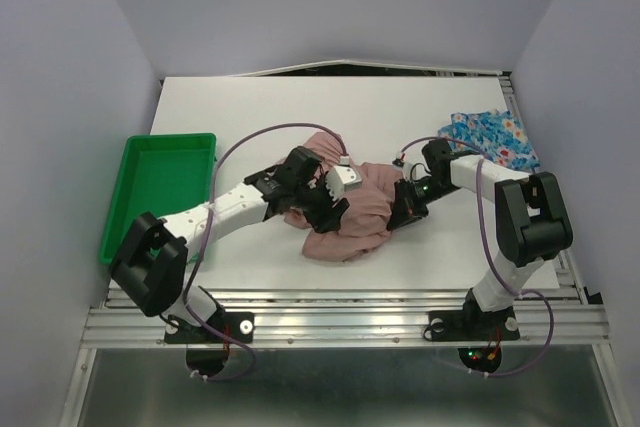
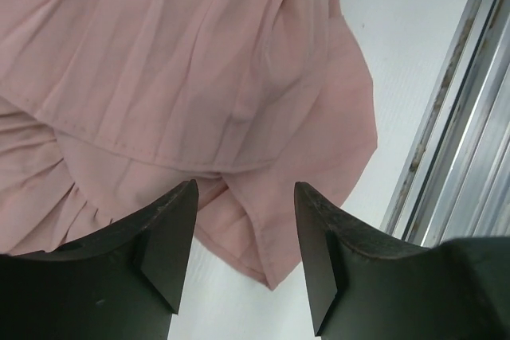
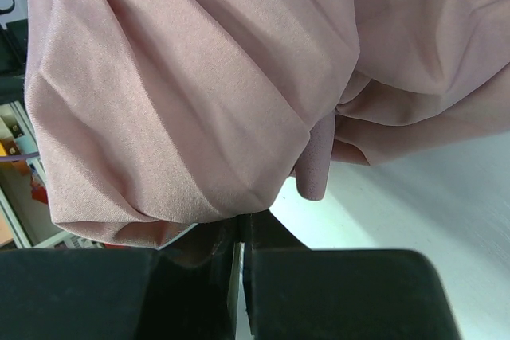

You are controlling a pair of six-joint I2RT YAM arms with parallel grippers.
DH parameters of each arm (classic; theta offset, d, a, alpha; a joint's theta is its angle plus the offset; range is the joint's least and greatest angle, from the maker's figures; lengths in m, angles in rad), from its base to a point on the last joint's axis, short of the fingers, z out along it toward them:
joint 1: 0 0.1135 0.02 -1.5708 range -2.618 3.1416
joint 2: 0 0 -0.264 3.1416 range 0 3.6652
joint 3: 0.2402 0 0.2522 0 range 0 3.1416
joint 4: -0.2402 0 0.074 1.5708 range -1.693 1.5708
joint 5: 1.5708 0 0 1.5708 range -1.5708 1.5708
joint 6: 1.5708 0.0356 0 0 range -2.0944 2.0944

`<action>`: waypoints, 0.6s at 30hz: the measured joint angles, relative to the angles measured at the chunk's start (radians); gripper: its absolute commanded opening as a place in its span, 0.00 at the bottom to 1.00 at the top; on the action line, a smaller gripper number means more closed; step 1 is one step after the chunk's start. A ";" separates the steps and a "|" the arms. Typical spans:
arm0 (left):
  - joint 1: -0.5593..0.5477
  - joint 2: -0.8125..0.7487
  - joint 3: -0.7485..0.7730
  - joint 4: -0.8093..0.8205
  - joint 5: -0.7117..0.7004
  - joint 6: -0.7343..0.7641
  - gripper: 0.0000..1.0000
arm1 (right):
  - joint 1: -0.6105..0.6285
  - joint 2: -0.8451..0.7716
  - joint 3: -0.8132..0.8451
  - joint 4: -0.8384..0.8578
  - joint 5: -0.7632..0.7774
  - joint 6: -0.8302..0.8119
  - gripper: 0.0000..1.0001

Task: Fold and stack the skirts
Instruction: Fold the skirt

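The dusty-pink pleated skirt (image 1: 350,212) lies bunched in the middle of the table between both arms. My left gripper (image 1: 325,209) is open just above its left part; in the left wrist view the pink skirt (image 2: 183,77) lies beyond the spread fingers (image 2: 171,232), with a hem corner between them. My right gripper (image 1: 405,205) is shut on the skirt's right edge; in the right wrist view the pink cloth (image 3: 183,93) bulges out from the closed tips (image 3: 241,228). The blue flowered skirt (image 1: 490,137) lies at the back right. The white skirt is not in view.
A green plastic tray (image 1: 165,182) stands at the left edge of the table. The metal rail (image 1: 350,312) runs along the near edge; it shows at the right in the left wrist view (image 2: 462,117). Purple cables loop over both arms.
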 measured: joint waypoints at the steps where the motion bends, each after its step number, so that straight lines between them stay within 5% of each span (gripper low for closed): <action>1: 0.000 0.014 0.002 0.020 0.021 -0.017 0.63 | 0.000 0.000 0.000 0.000 0.000 0.002 0.01; 18: 0.001 0.117 -0.023 0.119 0.119 -0.185 0.61 | 0.000 0.000 -0.007 0.003 0.002 0.003 0.01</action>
